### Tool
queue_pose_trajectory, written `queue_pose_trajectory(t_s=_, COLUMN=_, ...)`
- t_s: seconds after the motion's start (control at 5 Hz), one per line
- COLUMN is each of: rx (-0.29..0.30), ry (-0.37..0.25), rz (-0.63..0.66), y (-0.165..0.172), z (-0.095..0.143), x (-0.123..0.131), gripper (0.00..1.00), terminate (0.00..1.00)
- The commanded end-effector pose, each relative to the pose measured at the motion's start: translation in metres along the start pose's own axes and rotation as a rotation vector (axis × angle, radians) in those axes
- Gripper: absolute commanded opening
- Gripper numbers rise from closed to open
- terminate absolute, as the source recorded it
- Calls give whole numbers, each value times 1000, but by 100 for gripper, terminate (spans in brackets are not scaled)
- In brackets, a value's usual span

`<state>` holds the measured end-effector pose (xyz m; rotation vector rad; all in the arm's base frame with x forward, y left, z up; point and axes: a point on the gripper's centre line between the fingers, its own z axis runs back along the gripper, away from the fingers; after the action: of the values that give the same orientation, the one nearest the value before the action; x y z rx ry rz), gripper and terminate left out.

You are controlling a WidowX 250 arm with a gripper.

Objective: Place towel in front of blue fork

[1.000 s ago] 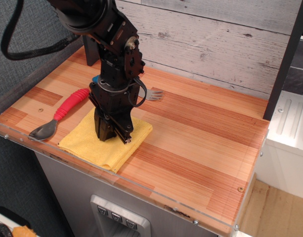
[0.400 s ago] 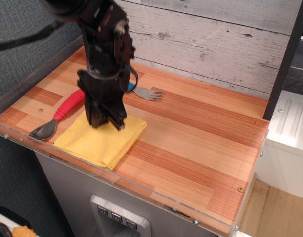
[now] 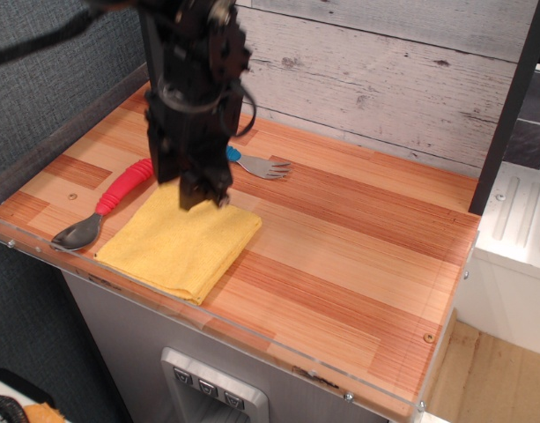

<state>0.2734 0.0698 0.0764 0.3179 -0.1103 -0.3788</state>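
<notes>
While the arm hangs over the left half of the counter (image 3: 358,256), the scene reads as a placement near its end. The counter is wood-grained, with a clear guard along its near and right edges, presumably to keep items from sliding off. The arm, dark and bulky, points its end effector (image 3: 203,196) downward above the far edge of the towel (image 3: 181,247); nothing is held, and the fingers look partly open, though how far cannot be told at this angle. The towel lies flat and square near the left front corner, apparently free of the end effector, which suggests it has been let go. Its left edge sits just beside the spoon (image 3: 102,204), whose red handle runs toward the far side. The fork (image 3: 256,165) lies beyond the towel's far corner, grey tines pointing right, its blue handle mostly hidden behind the arm. The towel thus rests on the near side of the fork, a position that appears to satisfy the task.
</notes>
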Motion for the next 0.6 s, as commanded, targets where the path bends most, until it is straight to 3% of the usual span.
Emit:
queue_pose_trajectory(t_s=0.0, rx=3, ry=-40, rz=46, y=1, z=43, x=16, gripper=100, terminate=0)
queue_pose_trajectory(t_s=0.2, rx=-79, ry=-18, rz=63, y=-20, z=54, x=32, gripper=100, terminate=0)
queue_pose_trajectory(t_s=0.4, rx=-134, ry=-33, rz=49, y=-43, z=65, x=46, gripper=100, terminate=0)
